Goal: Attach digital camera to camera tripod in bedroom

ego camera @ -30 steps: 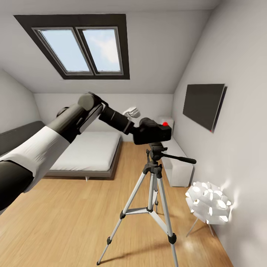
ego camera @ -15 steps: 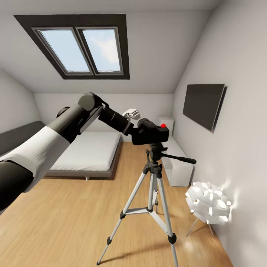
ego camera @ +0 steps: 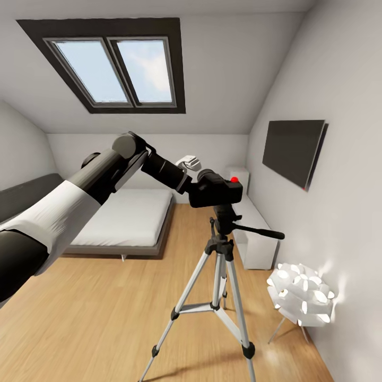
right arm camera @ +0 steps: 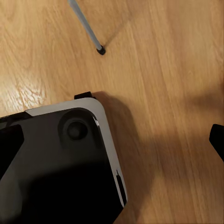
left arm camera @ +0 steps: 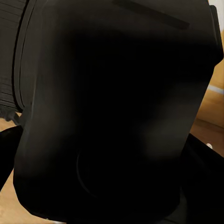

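In the head view the black digital camera (ego camera: 216,192), red button (ego camera: 234,180) on top, sits directly on the black pan head (ego camera: 225,216) of the camera tripod (ego camera: 218,265). Its underside appears to touch the head. My left gripper (ego camera: 197,190) is shut on the camera's left side at the end of the outstretched arm. The left wrist view has the camera's dark body (left arm camera: 112,107) pressed close to the lens. The tripod's long handle (ego camera: 260,231) points right. One tripod foot (right arm camera: 100,49) shows in the right wrist view. A dark fingertip (right arm camera: 217,139) of my right gripper shows at the frame's edge.
A grey-framed bed (ego camera: 127,217) stands behind the arm at the left. White cube shelves (ego camera: 255,241) and a wall TV (ego camera: 292,151) are along the right wall. A white petal lamp (ego camera: 300,293) stands right of the tripod. My own base (right arm camera: 56,163) is on the wood floor.
The camera dropped slightly and shifted left onto the tripod's pan head a second ago, then stayed put. The whole head view has since shifted a little, so the head camera moved.
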